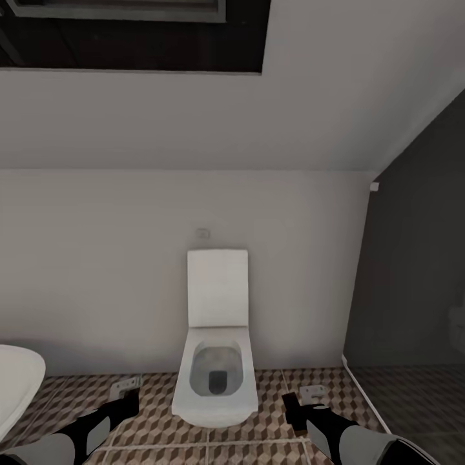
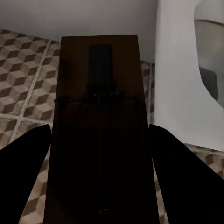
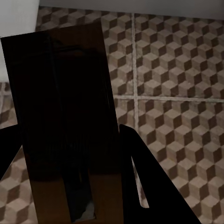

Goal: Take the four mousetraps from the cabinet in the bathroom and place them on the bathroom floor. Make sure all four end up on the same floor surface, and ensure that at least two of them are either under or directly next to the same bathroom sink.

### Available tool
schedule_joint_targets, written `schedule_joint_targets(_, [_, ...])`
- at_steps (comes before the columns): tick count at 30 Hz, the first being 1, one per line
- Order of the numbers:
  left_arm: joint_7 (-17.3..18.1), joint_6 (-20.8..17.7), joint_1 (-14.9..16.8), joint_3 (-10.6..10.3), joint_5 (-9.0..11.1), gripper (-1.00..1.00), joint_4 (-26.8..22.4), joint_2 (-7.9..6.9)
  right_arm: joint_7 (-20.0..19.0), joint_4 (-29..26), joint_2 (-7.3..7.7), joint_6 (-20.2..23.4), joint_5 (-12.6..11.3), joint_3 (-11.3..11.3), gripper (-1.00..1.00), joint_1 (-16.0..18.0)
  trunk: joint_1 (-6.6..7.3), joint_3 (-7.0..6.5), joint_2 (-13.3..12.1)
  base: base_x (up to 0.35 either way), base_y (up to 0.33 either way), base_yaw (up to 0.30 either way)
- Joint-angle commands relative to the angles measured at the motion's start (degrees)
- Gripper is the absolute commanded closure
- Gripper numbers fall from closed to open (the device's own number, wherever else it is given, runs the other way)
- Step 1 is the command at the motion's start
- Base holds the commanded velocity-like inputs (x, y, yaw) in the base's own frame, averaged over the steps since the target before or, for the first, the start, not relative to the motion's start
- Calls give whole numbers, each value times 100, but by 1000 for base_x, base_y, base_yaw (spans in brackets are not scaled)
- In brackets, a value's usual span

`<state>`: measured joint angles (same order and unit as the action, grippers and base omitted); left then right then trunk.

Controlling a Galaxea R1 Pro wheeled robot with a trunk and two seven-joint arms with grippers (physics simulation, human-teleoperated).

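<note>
Mousetraps were in both claws: your left gripper [image 2: 100,140] was clenched on one mousetrap [image 2: 98,116] and your right gripper [image 3: 70,154] on another mousetrap [image 3: 65,121], both low in the head frame above the bathroom floor [image 1: 271,433]. You faced the toilet [image 1: 216,381] at centre, so this looked like the carrying step. Next, you needed to find the sink and set both down beside it.

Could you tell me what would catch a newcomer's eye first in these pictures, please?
The white toilet stands open against the pale back wall, on the cube-patterned bathroom floor. Each wrist view shows a dark wooden mousetrap held between black fingers: one in the left gripper, one in the right gripper, both above the tiles.
</note>
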<state>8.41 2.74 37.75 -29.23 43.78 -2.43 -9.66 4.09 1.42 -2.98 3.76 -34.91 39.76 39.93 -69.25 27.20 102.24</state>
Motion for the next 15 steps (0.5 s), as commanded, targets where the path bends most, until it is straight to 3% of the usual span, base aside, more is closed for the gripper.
schedule_joint_targets(1, [20,16,5,-48,52,100,5,-3,13,8,-6,12,-57,49,100,7,-22,25,45,0,0,0])
schedule_joint_targets(15, [14,22,5,-48,55,100,5,-5,13,8,-7,11,-60,49,100,7,-330,276,607,0,0,0])
